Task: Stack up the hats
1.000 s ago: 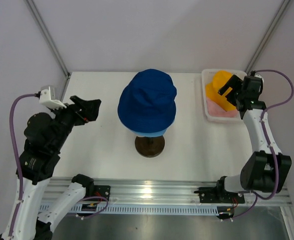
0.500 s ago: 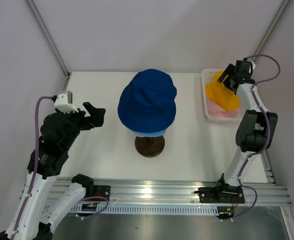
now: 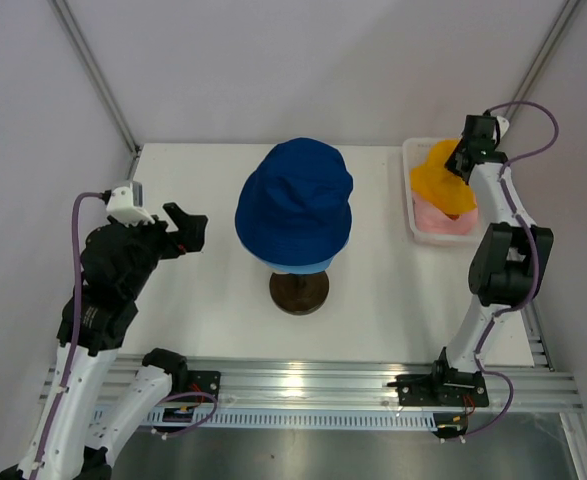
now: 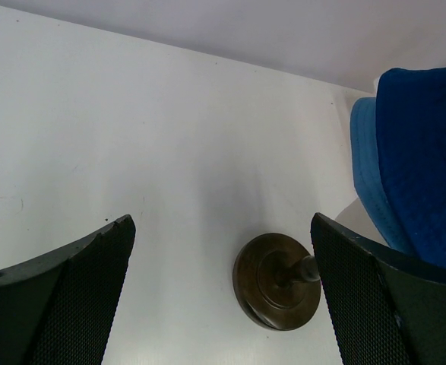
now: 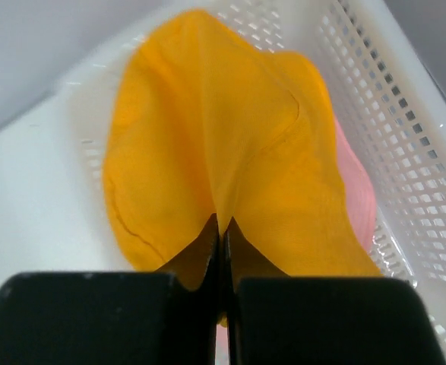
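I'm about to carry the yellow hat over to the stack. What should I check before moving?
1. Right end effector shut on a fold of the yellow-orange hat: ok.
2. Pink hat outside the pinch: ok, only yellow fabric shows between the fingers.
3. Yellow-orange hat free of the basket mesh: cannot tell.
4. Navy hat seated over the light blue hat: ok.
5. Left end effector open, apart from the stack: ok.

There are four bucket hats: one navy hat [image 3: 295,205], one light blue hat [image 4: 363,160], one yellow-orange hat [image 5: 207,137], one pink hat [image 3: 441,222]. One white mesh basket [image 5: 405,114]. One mannequin stand [image 3: 299,292]. Two end effectors: left end effector [image 3: 186,228], right end effector [image 5: 223,228].
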`<action>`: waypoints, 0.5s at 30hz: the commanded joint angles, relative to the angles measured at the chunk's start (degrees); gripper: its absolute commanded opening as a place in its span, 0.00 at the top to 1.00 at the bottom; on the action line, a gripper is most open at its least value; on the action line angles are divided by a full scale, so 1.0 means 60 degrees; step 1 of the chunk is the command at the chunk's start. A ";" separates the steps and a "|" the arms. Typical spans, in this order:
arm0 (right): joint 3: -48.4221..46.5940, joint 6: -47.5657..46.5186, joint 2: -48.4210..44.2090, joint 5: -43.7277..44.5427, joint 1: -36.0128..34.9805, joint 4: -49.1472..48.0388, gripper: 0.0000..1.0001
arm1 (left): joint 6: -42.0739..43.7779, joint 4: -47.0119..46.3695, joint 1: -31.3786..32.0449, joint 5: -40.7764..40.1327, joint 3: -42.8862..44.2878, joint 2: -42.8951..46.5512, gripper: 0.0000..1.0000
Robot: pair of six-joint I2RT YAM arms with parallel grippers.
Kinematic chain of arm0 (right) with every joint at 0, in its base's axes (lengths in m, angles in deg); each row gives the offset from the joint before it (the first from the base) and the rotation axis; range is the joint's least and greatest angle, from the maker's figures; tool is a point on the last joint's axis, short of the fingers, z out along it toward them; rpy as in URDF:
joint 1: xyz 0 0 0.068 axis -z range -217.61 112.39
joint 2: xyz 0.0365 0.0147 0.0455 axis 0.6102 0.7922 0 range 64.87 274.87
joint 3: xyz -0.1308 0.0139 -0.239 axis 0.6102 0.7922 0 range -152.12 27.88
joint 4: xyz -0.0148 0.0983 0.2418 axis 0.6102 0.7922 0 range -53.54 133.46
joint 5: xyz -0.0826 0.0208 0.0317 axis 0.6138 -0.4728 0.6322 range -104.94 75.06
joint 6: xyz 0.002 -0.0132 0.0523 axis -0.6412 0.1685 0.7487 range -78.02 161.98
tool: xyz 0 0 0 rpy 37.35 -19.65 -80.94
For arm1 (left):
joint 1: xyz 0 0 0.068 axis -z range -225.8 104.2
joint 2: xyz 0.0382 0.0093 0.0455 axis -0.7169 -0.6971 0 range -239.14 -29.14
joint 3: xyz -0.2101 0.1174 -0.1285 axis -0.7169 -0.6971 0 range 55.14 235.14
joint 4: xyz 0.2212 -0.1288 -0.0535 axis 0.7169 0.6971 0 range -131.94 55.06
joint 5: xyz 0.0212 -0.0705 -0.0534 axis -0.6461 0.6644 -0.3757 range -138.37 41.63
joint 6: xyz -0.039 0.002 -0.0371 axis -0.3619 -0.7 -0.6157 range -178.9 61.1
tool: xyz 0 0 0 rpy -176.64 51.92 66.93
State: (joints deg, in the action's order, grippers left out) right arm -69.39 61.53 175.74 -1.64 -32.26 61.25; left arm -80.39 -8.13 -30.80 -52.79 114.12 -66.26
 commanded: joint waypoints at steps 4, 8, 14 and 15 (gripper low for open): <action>-0.1040 -0.0037 -0.3854 -0.2663 -0.0158 -0.0632 1.00 | -0.0050 -0.0462 -0.0098 0.0371 -0.0074 0.0020 0.01; -0.1790 0.0505 -0.4880 -0.3928 -0.0246 -0.0499 1.00 | -0.0240 -0.0433 -0.0098 0.0488 -0.0074 0.0020 0.00; -0.2052 0.2963 -0.5836 -0.6828 -0.0363 -0.2226 1.00 | -0.0650 -0.0448 -0.0098 0.0679 -0.0074 0.0166 0.00; -0.2156 0.3301 -0.5822 -0.7121 -0.0421 -0.2460 1.00 | -0.0694 -0.0448 -0.0098 0.0911 -0.0089 0.0196 0.01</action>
State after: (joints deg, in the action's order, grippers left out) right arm -81.09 71.65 139.11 -32.81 -34.01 52.18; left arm -82.60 -8.61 -30.84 -50.00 113.94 -66.04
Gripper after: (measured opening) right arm 0.010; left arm 0.994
